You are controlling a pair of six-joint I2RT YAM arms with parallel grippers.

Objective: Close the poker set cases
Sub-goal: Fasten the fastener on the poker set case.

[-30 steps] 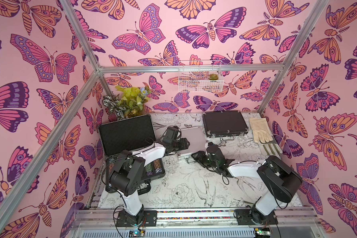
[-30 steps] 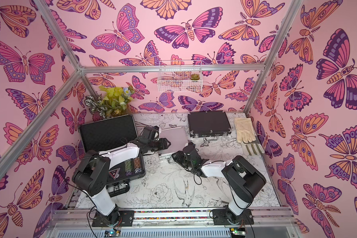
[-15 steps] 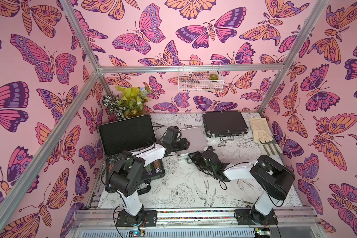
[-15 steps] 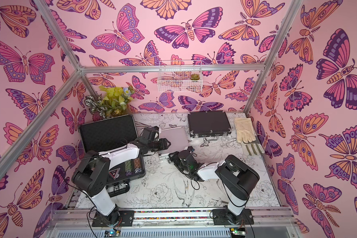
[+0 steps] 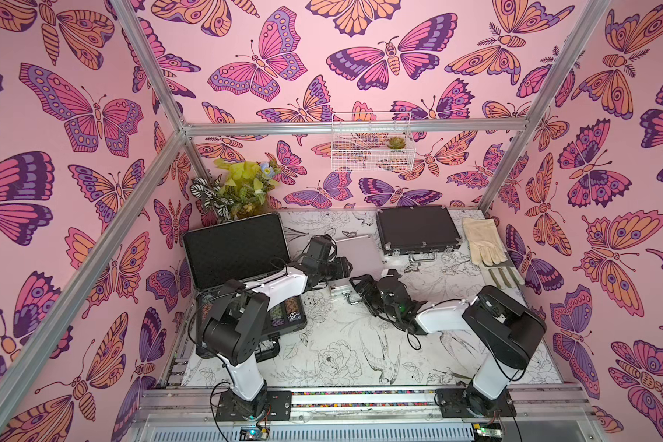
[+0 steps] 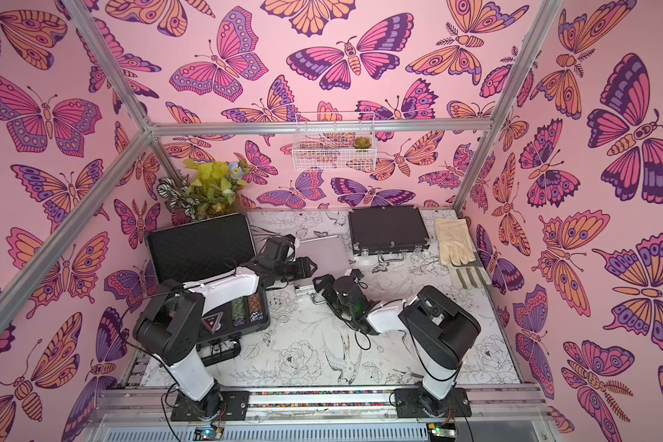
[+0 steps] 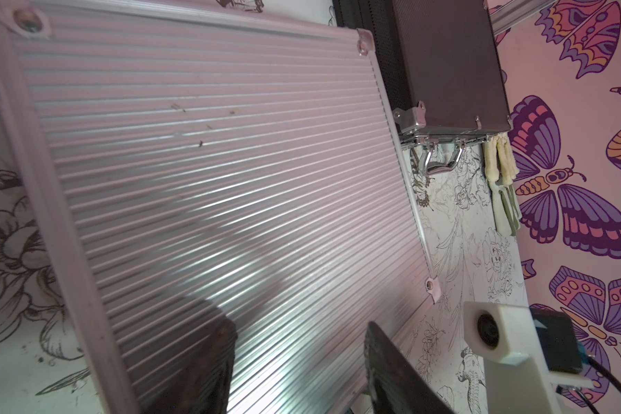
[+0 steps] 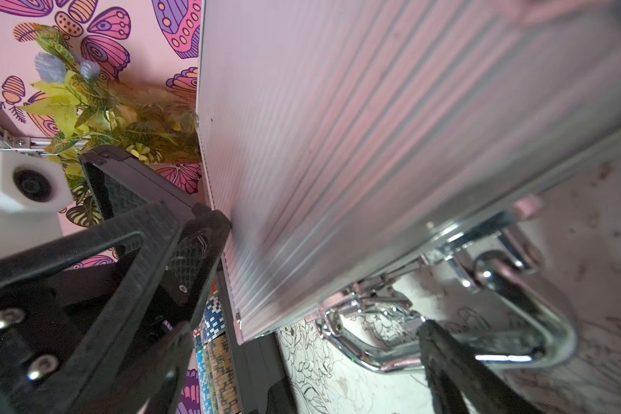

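**Both arms at the silver case, large case open**

We see the small silver case point(image 5: 355, 252) lying in the middle of the table point(image 5: 341, 356). Its ribbed lid is down on the base as far as we can tell, but the latches are blurred. Its left edge runs just beside the base of the large black case point(image 5: 236, 248). That case stands open at the left wall, lid up, with rows of chips point(image 5: 288, 314) showing. The medium black case point(image 5: 416, 229) lies shut at the back edge, apart from the silver one. A cream glove point(image 5: 481, 241) lies just beside it along the right wall.

The left gripper point(image 7: 298, 376) is over the silver lid. Its fingers point(image 7: 194, 369) are about half apart and hold nothing. The right gripper point(image 8: 316, 286) is at a front corner of the same case with its fingers point(image 8: 190, 258) spread wide. One tip is at the lid's side edge and the other is near the chrome handle point(image 8: 552, 322); nothing is gripped.

The widest free stretch of table is in front, between the two arm bases. A triangular label point(image 6: 212, 321) shows beside the chips, but its writing is too small for us to read.
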